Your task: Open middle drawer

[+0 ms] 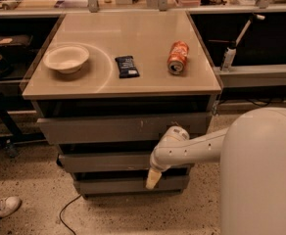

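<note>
The middle drawer [104, 162] is the wide, shallow grey front in the cabinet, below the larger scuffed front [118, 128] and above the narrowest bottom front [113, 185]. None of its inside shows. My gripper [153, 179] hangs tip-down at the end of the white arm [192, 148]. It sits in front of the right part of the middle drawer, with its cream tip over the dark gap between the middle and bottom fronts. I cannot tell whether it touches the drawer.
On the cabinet top [148, 89] are a white bowl [66, 58], a dark snack bar [127, 66] and an orange can [178, 58] on its side. My white body [260, 175] fills the lower right. A cable [67, 209] and a shoe [1, 207] lie on the floor at left.
</note>
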Controlling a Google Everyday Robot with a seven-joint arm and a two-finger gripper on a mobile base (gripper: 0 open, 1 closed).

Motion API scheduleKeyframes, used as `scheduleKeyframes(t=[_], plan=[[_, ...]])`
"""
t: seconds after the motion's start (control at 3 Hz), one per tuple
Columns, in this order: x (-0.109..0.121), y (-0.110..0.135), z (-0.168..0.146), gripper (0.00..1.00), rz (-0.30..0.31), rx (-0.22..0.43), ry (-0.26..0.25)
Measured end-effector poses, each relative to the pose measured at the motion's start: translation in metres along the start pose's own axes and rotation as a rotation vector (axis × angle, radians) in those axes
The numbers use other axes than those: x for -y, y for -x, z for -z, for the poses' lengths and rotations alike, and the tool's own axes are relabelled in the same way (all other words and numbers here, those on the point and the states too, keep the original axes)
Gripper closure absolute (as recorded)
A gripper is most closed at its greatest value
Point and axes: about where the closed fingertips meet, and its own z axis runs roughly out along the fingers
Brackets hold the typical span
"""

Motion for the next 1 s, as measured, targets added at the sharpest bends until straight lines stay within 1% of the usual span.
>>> scheduleKeyframes(t=[0.33,0.67,1.0], plan=[[-0.014,-0.001,-0.014,0.00,0.031,-0.026,0.043],[-0.033,-0.009,-0.019,0.00,0.057,-0.064,0.090],[-0.052,-0.022,-0.013,0.00,0.068,-0.104,0.127]])
